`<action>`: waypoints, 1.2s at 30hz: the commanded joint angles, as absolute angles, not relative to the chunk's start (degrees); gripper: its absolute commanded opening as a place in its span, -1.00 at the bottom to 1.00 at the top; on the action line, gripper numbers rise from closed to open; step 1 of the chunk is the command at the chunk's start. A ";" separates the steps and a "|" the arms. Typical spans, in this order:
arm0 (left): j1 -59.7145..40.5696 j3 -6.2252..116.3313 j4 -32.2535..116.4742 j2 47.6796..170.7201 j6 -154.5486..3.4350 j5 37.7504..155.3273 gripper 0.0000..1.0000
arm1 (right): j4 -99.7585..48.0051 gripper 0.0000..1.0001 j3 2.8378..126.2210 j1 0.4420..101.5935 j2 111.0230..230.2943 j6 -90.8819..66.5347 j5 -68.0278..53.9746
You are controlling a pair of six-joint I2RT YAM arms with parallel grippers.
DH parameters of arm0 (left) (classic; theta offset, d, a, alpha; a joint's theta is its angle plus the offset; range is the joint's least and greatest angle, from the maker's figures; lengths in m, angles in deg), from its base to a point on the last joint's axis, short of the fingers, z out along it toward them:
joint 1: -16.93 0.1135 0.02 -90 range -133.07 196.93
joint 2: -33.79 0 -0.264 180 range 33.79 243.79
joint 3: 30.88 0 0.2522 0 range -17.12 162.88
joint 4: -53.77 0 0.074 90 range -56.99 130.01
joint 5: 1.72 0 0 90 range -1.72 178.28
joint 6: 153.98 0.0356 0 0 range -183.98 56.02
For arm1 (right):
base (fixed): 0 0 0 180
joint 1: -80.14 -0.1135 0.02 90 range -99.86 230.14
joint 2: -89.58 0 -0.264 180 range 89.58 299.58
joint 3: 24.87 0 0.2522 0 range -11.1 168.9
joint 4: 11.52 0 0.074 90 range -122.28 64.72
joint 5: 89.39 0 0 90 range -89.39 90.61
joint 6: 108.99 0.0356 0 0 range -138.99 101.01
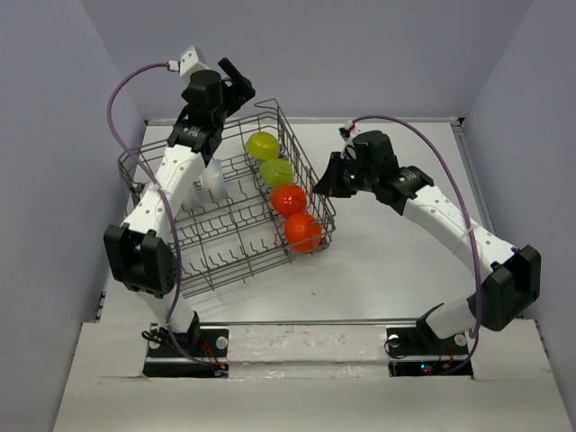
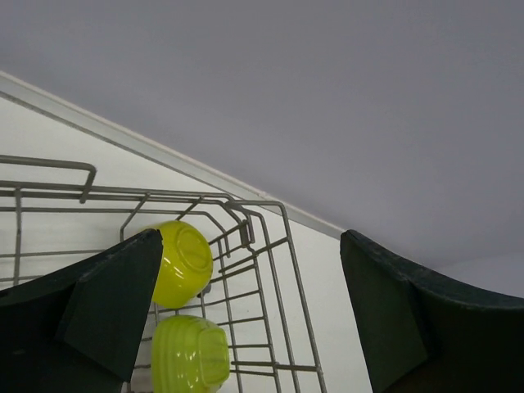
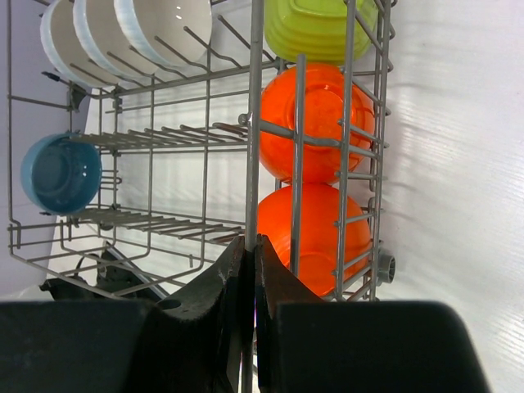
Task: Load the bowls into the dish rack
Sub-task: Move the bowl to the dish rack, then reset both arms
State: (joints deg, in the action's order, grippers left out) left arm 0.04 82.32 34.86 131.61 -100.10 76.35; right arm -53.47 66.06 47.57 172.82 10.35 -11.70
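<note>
The nearest hazard is sitting at the right rim of the large grey metal wire dish rack (image 1: 236,245). There the right gripper (image 3: 250,246) is pinching its fingers tight around the level top rim wire. Any pull or lift from that hold is likely to be dragging or tipping the whole rack across the white table (image 1: 387,261). The glossy bowls are only leaning between tines, so they could be sliding out of their slots or knocking together. Farther off, above the rack's far edge near the right corner, the left gripper (image 2: 250,270) is hanging spread wide and carrying nothing. A careless descent risks catching the raised wire handle loop.

Inside the rack, along its right side, two round orange-red bowls (image 1: 303,231) are standing nearest, just beside the pinched wire. Two yellow-green bowls (image 1: 262,144) are lining up beyond them. Across the rack from the orange pair, a small blue bowl (image 3: 60,173) is resting on its side. Several white bowls (image 3: 123,33) are standing in a row toward the rack's far left.
</note>
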 commanded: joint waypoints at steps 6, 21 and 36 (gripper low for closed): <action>0.32 68.33 36.84 114.32 -99.66 62.19 0.98 | -56.31 -0.97 63.43 48.06 171.14 12.12 -7.56; 0.58 53.11 43.78 101.21 -98.61 60.15 0.98 | -48.84 -0.99 55.00 48.06 165.78 25.04 0.35; 0.67 52.40 43.96 100.33 -97.46 65.60 0.98 | -42.60 -0.99 44.89 48.06 158.31 37.69 11.33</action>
State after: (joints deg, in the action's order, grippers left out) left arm 0.44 52.71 40.70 102.28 -98.74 64.64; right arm -38.34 47.31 46.71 159.27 31.45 -1.28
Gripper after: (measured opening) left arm 0.989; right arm 0.111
